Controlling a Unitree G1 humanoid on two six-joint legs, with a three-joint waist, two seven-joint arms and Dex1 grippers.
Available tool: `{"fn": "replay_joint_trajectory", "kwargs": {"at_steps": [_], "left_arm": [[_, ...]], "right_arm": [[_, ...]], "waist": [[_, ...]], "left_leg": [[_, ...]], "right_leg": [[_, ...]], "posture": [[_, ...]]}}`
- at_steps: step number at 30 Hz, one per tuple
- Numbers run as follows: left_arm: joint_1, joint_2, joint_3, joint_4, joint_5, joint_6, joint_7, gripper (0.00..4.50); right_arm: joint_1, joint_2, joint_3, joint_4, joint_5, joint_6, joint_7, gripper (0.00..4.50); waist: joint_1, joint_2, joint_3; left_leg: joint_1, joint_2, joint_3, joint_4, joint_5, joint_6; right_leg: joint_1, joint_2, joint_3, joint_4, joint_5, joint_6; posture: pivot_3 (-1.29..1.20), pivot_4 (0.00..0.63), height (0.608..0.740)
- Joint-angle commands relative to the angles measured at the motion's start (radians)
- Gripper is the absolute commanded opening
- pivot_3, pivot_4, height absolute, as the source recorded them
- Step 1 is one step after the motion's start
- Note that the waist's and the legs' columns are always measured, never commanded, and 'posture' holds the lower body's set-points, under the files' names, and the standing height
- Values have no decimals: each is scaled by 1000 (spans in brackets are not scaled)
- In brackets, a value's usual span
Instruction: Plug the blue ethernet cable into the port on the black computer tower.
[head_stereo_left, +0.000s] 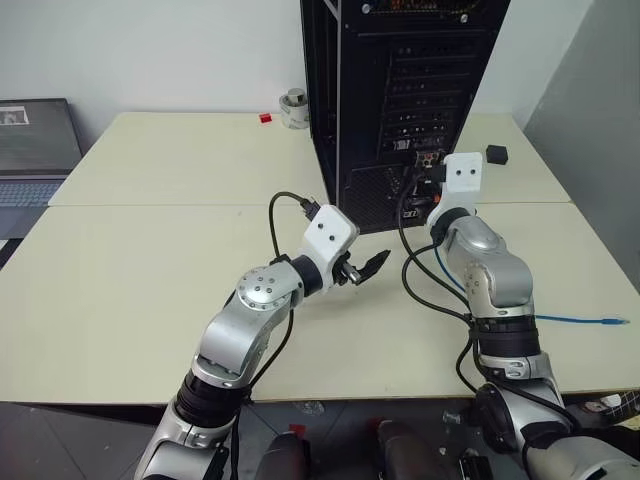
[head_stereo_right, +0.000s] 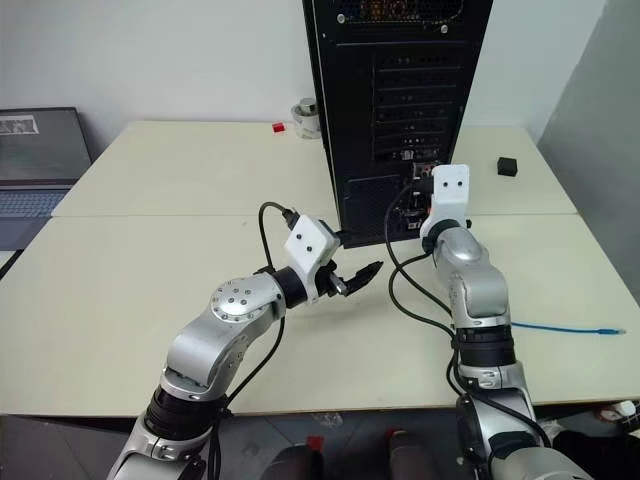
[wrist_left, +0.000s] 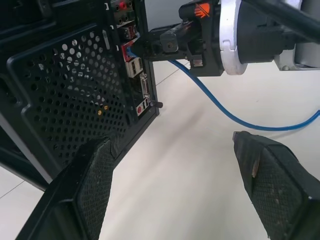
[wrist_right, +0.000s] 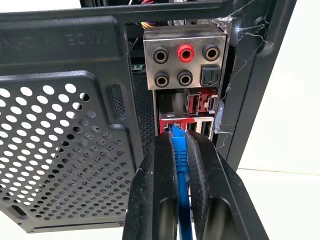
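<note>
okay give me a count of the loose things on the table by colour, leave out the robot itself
Black: 2, computer tower, small cube
Blue: 1, ethernet cable
Red: 1, small block
White-grey: 1, small round object, too small to identify
Total: 5

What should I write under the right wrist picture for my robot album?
Right gripper pinches the blue ethernet cable, its plug at the black computer tower ports.
</note>
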Motion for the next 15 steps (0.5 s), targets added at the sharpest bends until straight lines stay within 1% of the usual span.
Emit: {"fn": "replay_joint_trajectory", "kwargs": {"at_steps": [1, 2, 4, 5, 10, 15], "left_arm": [[2, 2, 5, -48, 2, -10, 4, 3854], [3, 3, 5, -48, 2, -10, 4, 3854], [4, 6, 5, -47, 3, -11, 3, 3854], [3, 7, 6, -46, 4, -11, 4, 3854], [-3, 10, 8, -31, 8, -16, 3, 3854], [-11, 25, 19, -6, 19, -4, 9, 3854]], "right_arm": [[-33, -14, -13, -10, -8, -44, 9, 28], [-28, -17, -13, -13, -7, -45, 14, 28], [-16, -28, -12, -22, -8, -42, 26, 728], [-9, -35, -11, -28, -7, -38, 36, 807], [24, -78, 3, -69, -2, -15, 95, 1953], [71, -141, 13, -162, 16, 37, 179, 3050]], "waist": [[-2, 0, 0], [-3, 0, 0], [-3, 0, 0], [-2, 0, 0], [1, 0, 0], [1, 0, 0]], "left_leg": [[0, 0, 0, 0, 0, 0], [0, 0, 0, 0, 0, 0], [0, 0, 0, 0, 0, 0], [0, 0, 0, 0, 0, 0], [-1, 0, 0, -1, 0, 0], [-1, -1, -1, -1, 0, 0]], "right_leg": [[0, 0, 0, 0, 0, 0], [0, 0, 0, 0, 0, 0], [0, 0, 0, 0, 0, 0], [0, 0, 0, 0, 0, 0], [0, 0, 0, -1, 0, 0], [0, -1, 0, -1, 0, 0]], "posture": [[0, 150, 740], [0, 150, 740], [0, 150, 740], [0, 150, 740], [0, 150, 740], [0, 150, 740]]}}
